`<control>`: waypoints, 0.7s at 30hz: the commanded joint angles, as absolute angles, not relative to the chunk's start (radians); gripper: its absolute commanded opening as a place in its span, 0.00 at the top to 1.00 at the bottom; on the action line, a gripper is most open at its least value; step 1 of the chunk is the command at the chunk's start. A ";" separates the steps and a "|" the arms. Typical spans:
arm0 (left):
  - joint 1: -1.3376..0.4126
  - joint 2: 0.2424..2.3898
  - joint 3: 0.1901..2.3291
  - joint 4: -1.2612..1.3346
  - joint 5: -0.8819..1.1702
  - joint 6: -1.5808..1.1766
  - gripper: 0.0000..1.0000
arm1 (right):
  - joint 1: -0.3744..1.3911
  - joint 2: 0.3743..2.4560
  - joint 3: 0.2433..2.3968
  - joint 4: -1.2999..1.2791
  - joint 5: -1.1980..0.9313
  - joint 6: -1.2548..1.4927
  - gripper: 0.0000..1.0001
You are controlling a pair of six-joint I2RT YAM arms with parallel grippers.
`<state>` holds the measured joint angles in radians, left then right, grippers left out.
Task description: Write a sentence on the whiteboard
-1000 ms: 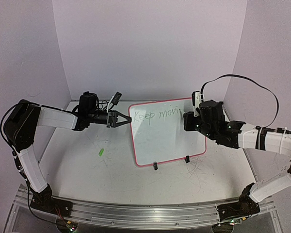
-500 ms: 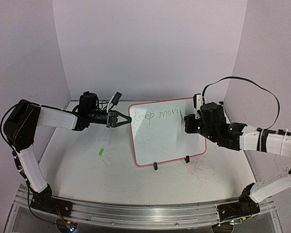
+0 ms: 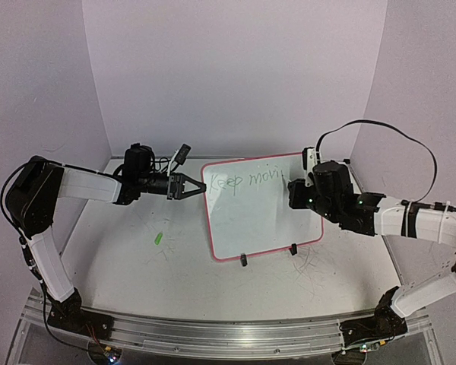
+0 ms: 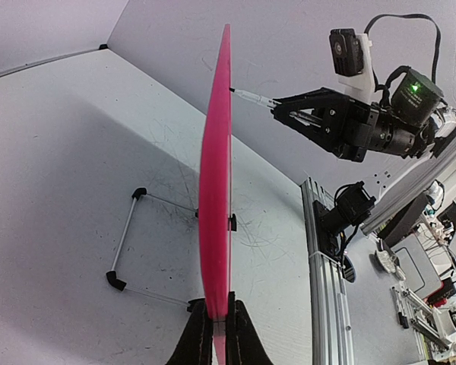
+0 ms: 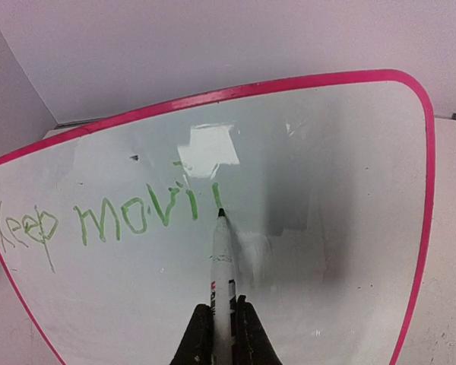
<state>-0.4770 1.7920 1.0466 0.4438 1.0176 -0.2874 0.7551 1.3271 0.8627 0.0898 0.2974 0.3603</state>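
Note:
The whiteboard [image 3: 258, 220], white with a pink frame, stands upright at mid-table. My left gripper [image 3: 196, 186] is shut on its left edge; in the left wrist view the board [image 4: 216, 175] shows edge-on between the fingers of that gripper [image 4: 219, 334]. My right gripper [image 5: 222, 323] is shut on a white marker [image 5: 223, 262], its tip touching the board [image 5: 342, 228] just below a fresh green stroke. The sentence [image 5: 99, 217] reads "Keep movi" in green along the board's top. From above, the right gripper [image 3: 293, 190] sits at the board's upper right, by the writing [image 3: 243, 181].
A small green cap [image 3: 158, 238] lies on the table left of the board. Two black feet [image 3: 244, 261] hold the board's lower edge, and a wire stand [image 4: 129, 228] props it behind. Purple walls close in on three sides. A metal rail [image 3: 228, 334] runs along the near edge.
My right gripper with the marker has shifted slightly right along the board's top line. The left gripper and the board have not moved.

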 commanded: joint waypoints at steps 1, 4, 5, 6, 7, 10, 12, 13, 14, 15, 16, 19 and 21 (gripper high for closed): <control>-0.474 1.770 1.077 0.425 1.020 -0.255 1.00 | 0.750 1.355 0.895 0.128 0.311 0.353 1.00; -0.474 1.770 1.079 0.424 1.020 -0.254 1.00 | 0.750 1.359 0.906 0.133 0.322 0.342 1.00; -0.474 1.770 1.079 0.423 1.020 -0.254 1.00 | 0.750 1.360 0.909 0.134 0.323 0.340 1.00; -0.475 1.770 1.079 0.423 1.020 -0.255 1.00 | 0.750 1.361 0.912 0.135 0.325 0.338 1.00; -0.475 1.771 1.078 0.423 1.020 -0.255 1.00 | 0.750 1.363 0.916 0.136 0.326 0.337 1.00; -0.474 1.770 1.078 0.423 1.020 -0.255 1.00 | 0.750 1.368 0.924 0.140 0.336 0.335 1.00; -0.474 1.769 1.077 0.423 1.021 -0.254 1.00 | 0.751 1.370 0.930 0.144 0.336 0.332 1.00; -0.474 1.769 1.077 0.423 1.020 -0.253 1.00 | 0.750 1.372 0.934 0.145 0.337 0.331 1.00; -0.474 1.770 1.077 0.422 1.020 -0.253 1.00 | 0.750 1.373 0.937 0.146 0.340 0.329 1.00; -0.474 1.770 1.078 0.422 1.021 -0.253 1.00 | 0.750 1.375 0.940 0.147 0.344 0.327 1.00; -0.474 1.770 1.078 0.422 1.021 -0.253 1.00 | 0.750 1.377 0.943 0.147 0.348 0.325 1.00; -0.474 1.769 1.079 0.422 1.020 -0.253 1.00 | 0.750 1.380 0.948 0.147 0.358 0.324 1.00; -0.474 1.769 1.079 0.422 1.020 -0.253 1.00 | 0.750 1.382 0.949 0.148 0.367 0.325 1.00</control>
